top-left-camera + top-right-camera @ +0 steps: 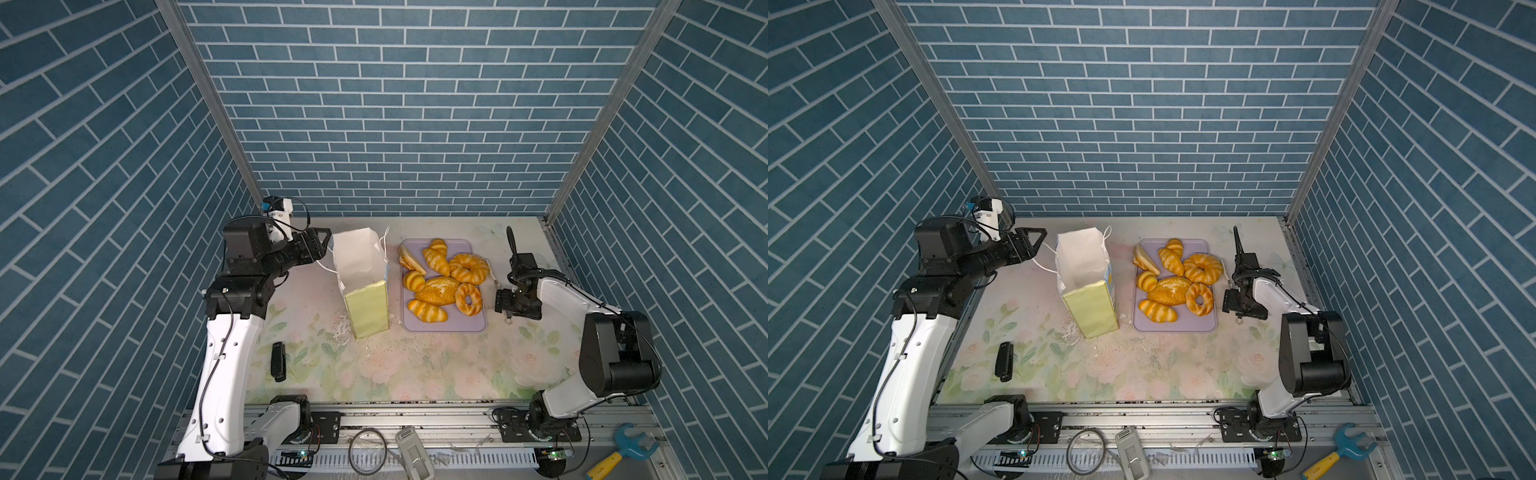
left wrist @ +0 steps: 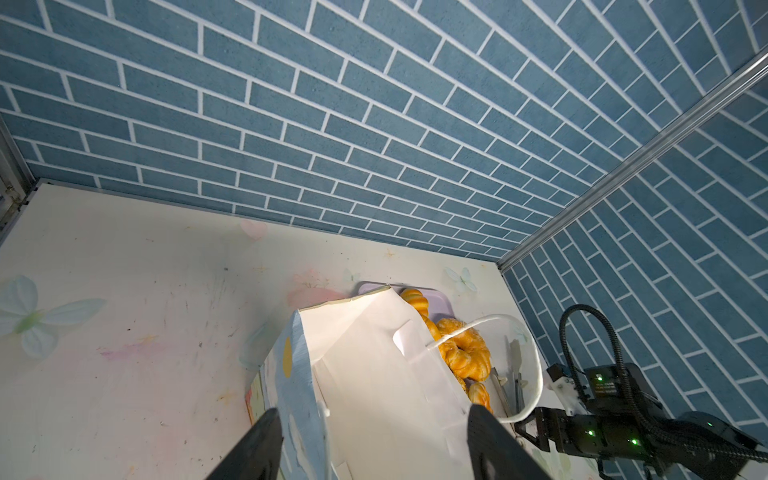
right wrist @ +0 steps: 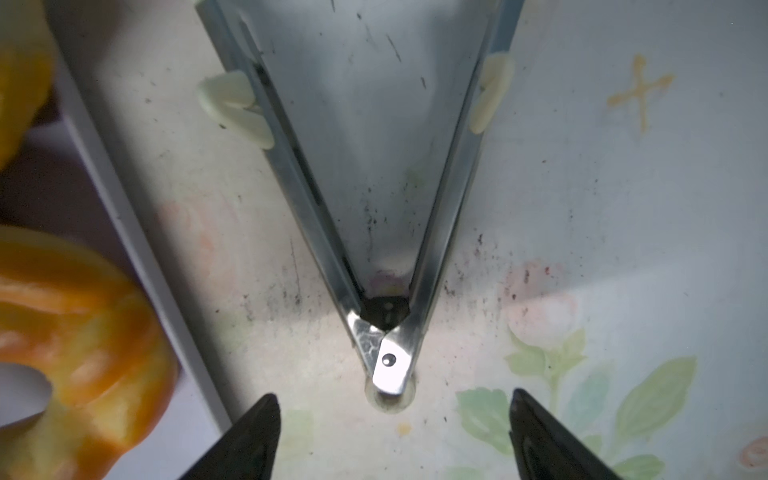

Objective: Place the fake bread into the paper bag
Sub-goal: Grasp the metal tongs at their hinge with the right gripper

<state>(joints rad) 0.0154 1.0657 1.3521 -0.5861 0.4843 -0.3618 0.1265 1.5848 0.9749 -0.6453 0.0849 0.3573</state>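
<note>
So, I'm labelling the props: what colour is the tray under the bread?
The tray is plain pale lilac, with no pattern; it shows best in a top view.

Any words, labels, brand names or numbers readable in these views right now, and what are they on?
No text can be read in any view.
Right arm's black housing: a small pale marking, too small and blurred to read.
Paper bag: no lettering shows.
Metal tongs: bare metal, no stamp visible.
</note>
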